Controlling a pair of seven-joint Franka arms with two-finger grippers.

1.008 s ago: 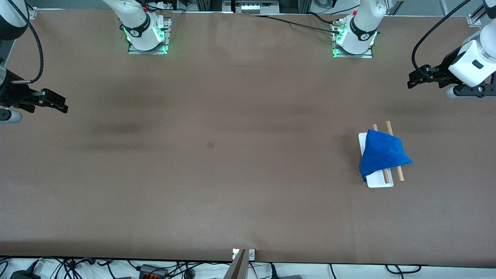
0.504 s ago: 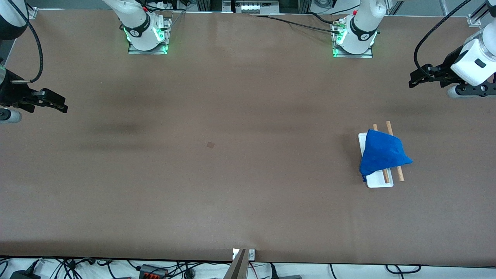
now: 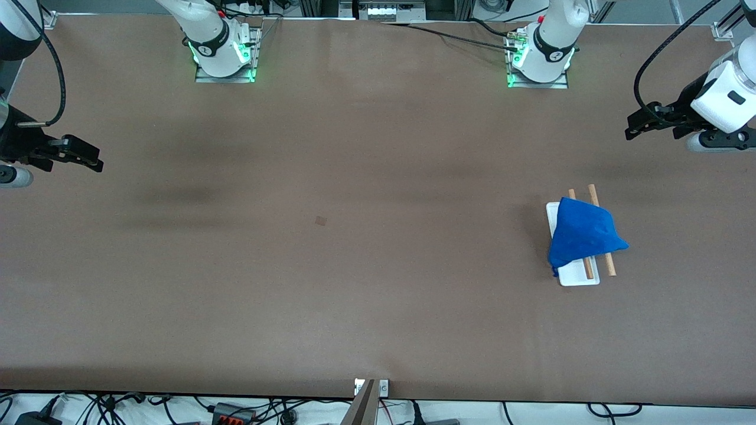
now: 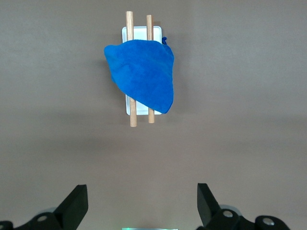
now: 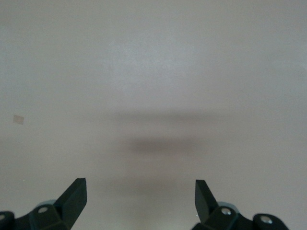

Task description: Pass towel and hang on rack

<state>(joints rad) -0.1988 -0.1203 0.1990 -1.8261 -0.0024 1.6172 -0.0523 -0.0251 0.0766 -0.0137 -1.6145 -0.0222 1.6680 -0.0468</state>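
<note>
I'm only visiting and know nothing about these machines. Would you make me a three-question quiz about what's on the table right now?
1. True or false: the blue towel is draped over the rack.
2. How many wooden rods does the rack have?
3. Which claw holds the towel: A left claw, B right claw, C neither?

Key: 1 true. 2 two. 3 C; both claws are open and empty, each over its own end of the table.

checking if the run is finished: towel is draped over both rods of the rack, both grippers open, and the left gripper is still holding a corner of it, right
Not quite. The left gripper holds nothing: the left wrist view shows its open fingers well clear of the towel. The rest stands: the towel drapes both rods of the rack, and the right gripper is open.
</note>
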